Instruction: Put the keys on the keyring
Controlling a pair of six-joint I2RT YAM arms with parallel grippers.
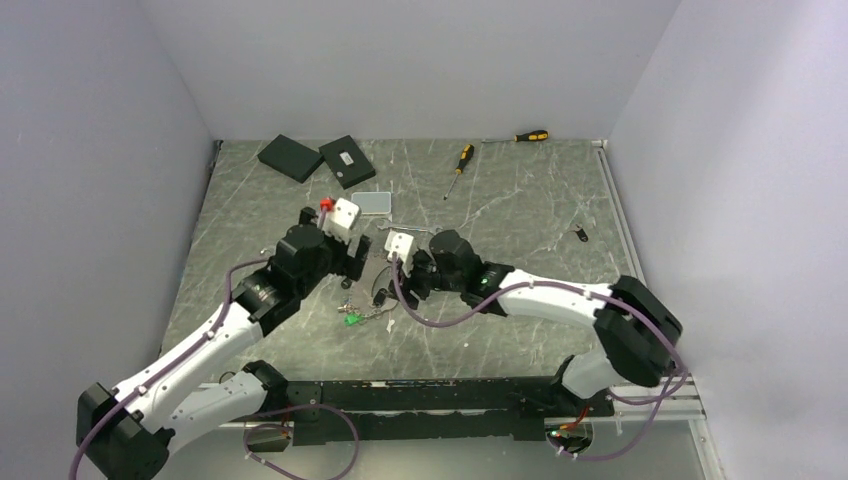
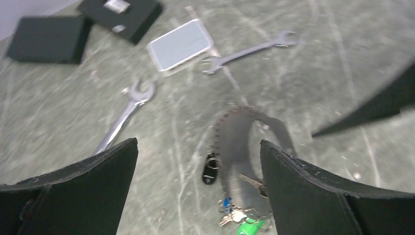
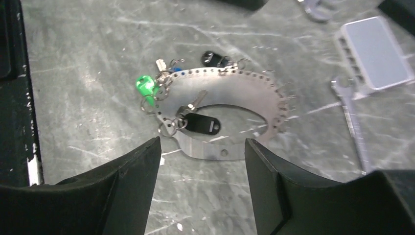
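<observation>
Silvery and flat, the keyring (image 3: 230,84) lies on the marbled grey table (image 3: 78,44). It is a perforated metal band bent into an oval loop (small holes run along its outer edge). Several keys (image 3: 195,100) hang from those holes on small rings and rest on the table. A green tag (image 3: 145,85) sits at one end of the loop with a bit of blue just beside it. A black tag (image 3: 199,123) lies inside the loop next to a silver key, and another black one lies outside the band on the far side.

From the right wrist, the right gripper (image 3: 201,147) hangs over the near side of the loop, its jaws spread wide with nothing between them. The left gripper (image 2: 198,144) faces the keyring from the other side, jaws likewise spread and empty. Its view is blurred, so the small keys are hard to make out there. Seen from above, the two grippers stand close together over the middle of the table, with the key bunch just in front of them, toward the bases.

Beyond the keyring lie two spanners (image 2: 125,110), with a clear box (image 2: 180,44) just beside one of them. Two black slabs (image 2: 49,39) lie near the back left. Two screwdrivers (image 1: 458,165) lie well apart from all this, at the back.
</observation>
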